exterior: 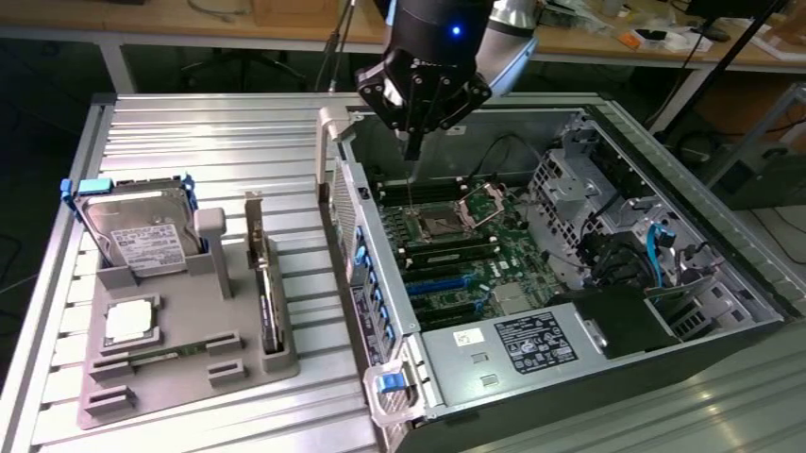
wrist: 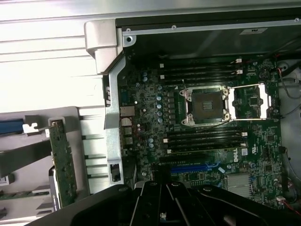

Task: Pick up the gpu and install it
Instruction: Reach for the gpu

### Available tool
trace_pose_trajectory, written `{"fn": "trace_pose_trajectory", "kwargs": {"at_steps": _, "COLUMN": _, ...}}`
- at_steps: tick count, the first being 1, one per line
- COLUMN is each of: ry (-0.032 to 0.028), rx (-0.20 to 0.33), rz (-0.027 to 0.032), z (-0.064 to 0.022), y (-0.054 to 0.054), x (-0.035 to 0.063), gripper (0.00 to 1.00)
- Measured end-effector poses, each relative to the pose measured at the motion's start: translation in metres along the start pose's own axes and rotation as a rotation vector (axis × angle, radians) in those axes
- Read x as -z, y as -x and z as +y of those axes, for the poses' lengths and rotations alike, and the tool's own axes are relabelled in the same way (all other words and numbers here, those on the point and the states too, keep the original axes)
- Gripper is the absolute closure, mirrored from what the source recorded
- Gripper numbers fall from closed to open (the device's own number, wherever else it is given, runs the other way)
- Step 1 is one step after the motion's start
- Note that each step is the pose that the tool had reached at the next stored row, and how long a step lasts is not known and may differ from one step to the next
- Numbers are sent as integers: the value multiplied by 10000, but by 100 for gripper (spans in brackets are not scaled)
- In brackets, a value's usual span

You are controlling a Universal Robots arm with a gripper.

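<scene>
Here the gpu (exterior: 266, 283) stands on edge in the grey holder (exterior: 176, 377) on the counter (exterior: 189, 142), at nine o'clock from the open case (exterior: 605, 396). It seems light, stiff, fragile; its bare edges are safest to pinch. Farther, the motherboard (wrist: 141, 108) reads "DELL"; above it hangs the hand (exterior: 410, 151), pressed together, empty.

One gpu (exterior: 267, 288), one hard drive (exterior: 139, 231), one CPU (exterior: 130, 323)
</scene>
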State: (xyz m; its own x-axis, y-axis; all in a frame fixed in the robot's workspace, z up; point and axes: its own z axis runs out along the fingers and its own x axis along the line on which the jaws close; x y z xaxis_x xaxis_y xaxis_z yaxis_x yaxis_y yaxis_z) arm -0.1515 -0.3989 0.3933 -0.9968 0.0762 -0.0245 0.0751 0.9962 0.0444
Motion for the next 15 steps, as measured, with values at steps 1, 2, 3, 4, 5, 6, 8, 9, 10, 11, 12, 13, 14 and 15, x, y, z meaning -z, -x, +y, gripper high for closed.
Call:
{"fn": "trace_pose_trajectory", "kwargs": {"at_steps": 1, "ry": -1, "rx": 0, "rz": 0, "z": 0, "y": -3, "x": 0, "gripper": 89}}
{"fn": "trace_pose_trajectory", "kwargs": {"at_steps": 2, "ry": -1, "rx": 0, "rz": 0, "z": -1, "y": -6, "x": 0, "gripper": 89}}
{"fn": "trace_pose_trajectory", "kwargs": {"at_steps": 3, "ry": 0, "rx": 0, "rz": 0, "z": -1, "y": -12, "x": 1, "gripper": 89}}
{"fn": "trace_pose_trajectory", "kwargs": {"at_steps": 4, "ry": 0, "rx": 0, "rz": 0, "z": -1, "y": -17, "x": 1, "gripper": 89}}
{"fn": "trace_pose_trajectory", "kwargs": {"at_steps": 5, "ry": 0, "rx": 0, "rz": 0, "z": -1, "y": -17, "x": 1, "gripper": 89}}
{"fn": "trace_pose_trajectory", "kwargs": {"at_steps": 6, "ry": -1, "rx": 0, "rz": 0, "z": -1, "y": -17, "x": 1, "gripper": 89}}
{"fn": "trace_pose_trajectory", "kwargs": {"at_steps": 8, "ry": 0, "rx": 0, "rz": 0, "z": -1, "y": -17, "x": 1, "gripper": 89}}
{"fn": "trace_pose_trajectory", "kwargs": {"at_steps": 9, "ry": -1, "rx": 0, "rz": 0, "z": -1, "y": -17, "x": 1, "gripper": 89}}
{"fn": "trace_pose_trajectory", "kwargs": {"at_steps": 10, "ry": -1, "rx": 0, "rz": 0, "z": -1, "y": -18, "x": 1, "gripper": 89}}
{"fn": "trace_pose_trajectory", "kwargs": {"at_steps": 11, "ry": -1, "rx": 0, "rz": 0, "z": -2, "y": -17, "x": 1, "gripper": 89}}
{"fn": "trace_pose_trajectory", "kwargs": {"at_steps": 12, "ry": -1, "rx": 0, "rz": 0, "z": -1, "y": -18, "x": 1, "gripper": 89}}
{"fn": "trace_pose_trajectory", "kwargs": {"at_steps": 13, "ry": 0, "rx": 0, "rz": 0, "z": -1, "y": -18, "x": 1, "gripper": 89}}
{"fn": "trace_pose_trajectory", "kwargs": {"at_steps": 14, "ry": 0, "rx": 0, "rz": 0, "z": -1, "y": -17, "x": 0, "gripper": 89}}
{"fn": "trace_pose_trajectory", "kwargs": {"at_steps": 15, "ry": -1, "rx": 0, "rz": 0, "z": -1, "y": -17, "x": 1, "gripper": 89}}
